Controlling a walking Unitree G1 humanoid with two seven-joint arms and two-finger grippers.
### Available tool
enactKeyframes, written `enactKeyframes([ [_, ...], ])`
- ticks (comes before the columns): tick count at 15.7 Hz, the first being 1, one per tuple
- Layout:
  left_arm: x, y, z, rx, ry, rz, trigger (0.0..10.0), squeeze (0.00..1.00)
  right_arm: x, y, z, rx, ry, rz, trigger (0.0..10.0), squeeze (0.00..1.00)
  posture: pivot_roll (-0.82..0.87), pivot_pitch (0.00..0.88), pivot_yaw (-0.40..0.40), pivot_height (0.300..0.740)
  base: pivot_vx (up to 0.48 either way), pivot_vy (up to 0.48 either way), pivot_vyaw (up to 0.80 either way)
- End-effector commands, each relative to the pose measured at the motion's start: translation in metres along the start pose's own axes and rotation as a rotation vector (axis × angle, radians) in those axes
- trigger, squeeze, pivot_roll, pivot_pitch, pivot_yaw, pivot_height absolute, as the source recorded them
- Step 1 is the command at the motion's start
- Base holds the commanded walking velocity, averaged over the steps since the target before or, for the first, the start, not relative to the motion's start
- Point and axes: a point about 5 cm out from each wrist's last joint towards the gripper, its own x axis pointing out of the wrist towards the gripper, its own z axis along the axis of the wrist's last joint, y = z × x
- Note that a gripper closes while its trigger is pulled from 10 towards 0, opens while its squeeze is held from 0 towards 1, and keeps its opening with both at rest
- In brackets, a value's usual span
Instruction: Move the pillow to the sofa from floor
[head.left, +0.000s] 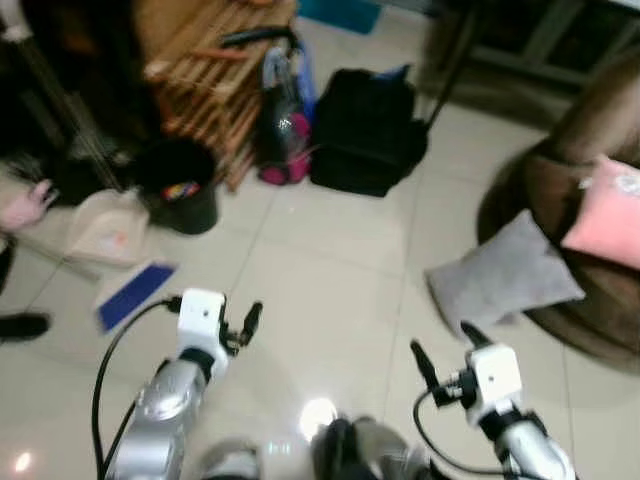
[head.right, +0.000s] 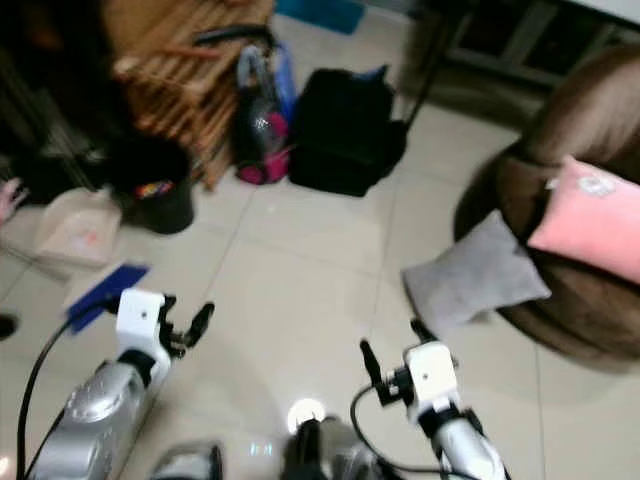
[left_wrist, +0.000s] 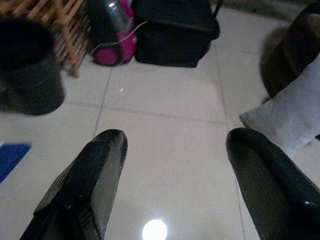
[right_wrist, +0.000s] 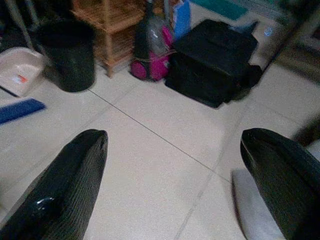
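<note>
A grey pillow (head.left: 500, 275) lies on the tiled floor, leaning against the base of a brown sofa (head.left: 600, 310) at the right. A pink pillow (head.left: 608, 212) rests on the sofa seat. My left gripper (head.left: 243, 327) hovers open over bare tiles, well to the left of the grey pillow. Open as well, my right gripper (head.left: 447, 350) hangs a short way in front of the pillow's near corner. The left wrist view looks between its fingers (left_wrist: 85, 190) at bare tiles. In the right wrist view the pillow's corner (right_wrist: 255, 210) sits by one finger (right_wrist: 280, 185).
A black bag (head.left: 365, 130), a pink and purple vacuum cleaner (head.left: 285, 125), a wooden rack (head.left: 210, 70) and a black bin (head.left: 180, 185) stand at the back. A dustpan (head.left: 105, 230) and a blue brush (head.left: 135, 293) lie at the left. A dark shoe (head.left: 20, 325) is at the left edge.
</note>
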Motion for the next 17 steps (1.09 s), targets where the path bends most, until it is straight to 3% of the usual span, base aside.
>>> enactKeyframes([
  [1, -0.0009, -0.0090, -0.0022, 0.007, 0.019, -0.021, 10.0, 0.00, -0.0057, -0.0054, -0.0057, 0.011, 0.026, -0.023, 10.0, 0.00, 0.02, 0.237, -0.094, 0.740, 0.480, 0.000, -0.59],
  [9, -0.0016, -0.0080, 0.0004, 0.023, 0.037, -0.037, 10.0, 0.00, -0.0061, -0.0031, -0.0056, 0.023, 0.029, -0.025, 10.0, 0.00, 0.01, 0.242, -0.085, 0.740, 0.480, 0.000, -0.59],
  [10, -0.0026, -0.0103, -0.0002, 0.055, 0.046, -0.083, 10.0, 0.00, -0.0066, -0.0011, -0.0059, 0.023, 0.030, -0.023, 10.0, 0.00, 0.01, 0.238, -0.080, 0.740, 0.480, 0.000, -0.58],
  [12, -0.0016, -0.0119, -0.0042, 0.013, 0.053, -0.106, 10.0, 0.00, -0.0068, 0.0009, -0.0063, 0.029, 0.032, -0.025, 10.0, 0.00, 0.01, 0.230, -0.075, 0.740, 0.448, 0.000, -0.57],
  [13, -0.0005, -0.0136, -0.0040, -0.032, 0.045, -0.119, 10.0, 0.00, -0.0073, 0.0001, -0.0071, 0.033, 0.037, -0.031, 10.0, 0.00, 0.01, 0.228, -0.074, 0.740, 0.277, 0.394, -0.55],
  [14, 0.0004, -0.0131, -0.0009, 0.005, 0.039, -0.131, 10.0, 0.00, -0.0073, -0.0006, -0.0078, 0.038, 0.041, -0.036, 10.0, 0.00, 0.01, 0.221, -0.071, 0.740, 0.000, 0.469, -0.54],
  [17, 0.0008, -0.0080, 0.0023, 0.002, 0.028, -0.128, 10.0, 0.00, -0.0066, -0.0005, -0.0076, 0.046, 0.043, -0.044, 10.0, 0.00, 0.01, 0.220, -0.069, 0.740, 0.197, 0.380, -0.54],
])
